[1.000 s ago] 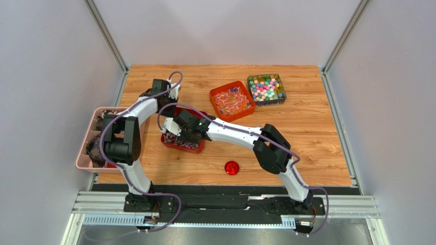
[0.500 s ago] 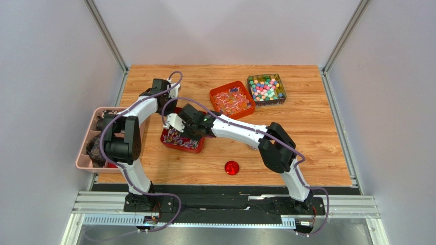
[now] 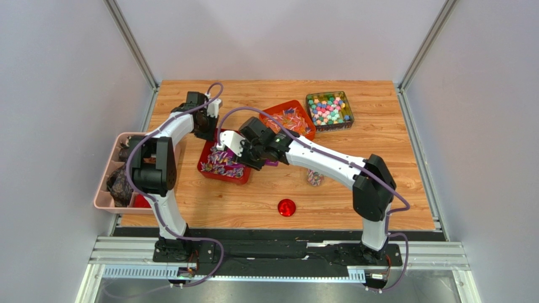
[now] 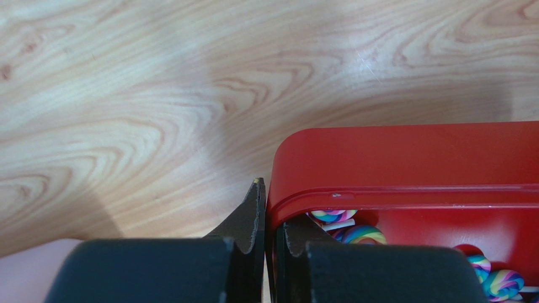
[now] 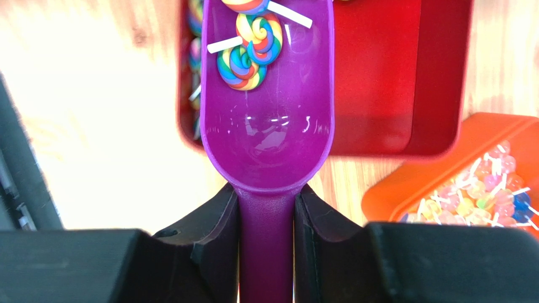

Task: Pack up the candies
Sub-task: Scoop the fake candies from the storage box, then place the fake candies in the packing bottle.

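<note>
surrounding the red tray (image 3: pixel 224 178) of candies (image 3: pixel 220 166): pink bin (image 3: pixel 100 189), orange tray (image 3: pixel 306 117), red lid (image 3: pixel 286 207)

Bright, even overhead light; washed-out glare at right wrist.

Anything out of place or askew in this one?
The red tray sits askew to the table edges, its rim pinched by the left tool. The round red lid lies by itself near the front edge, off any container.
</note>
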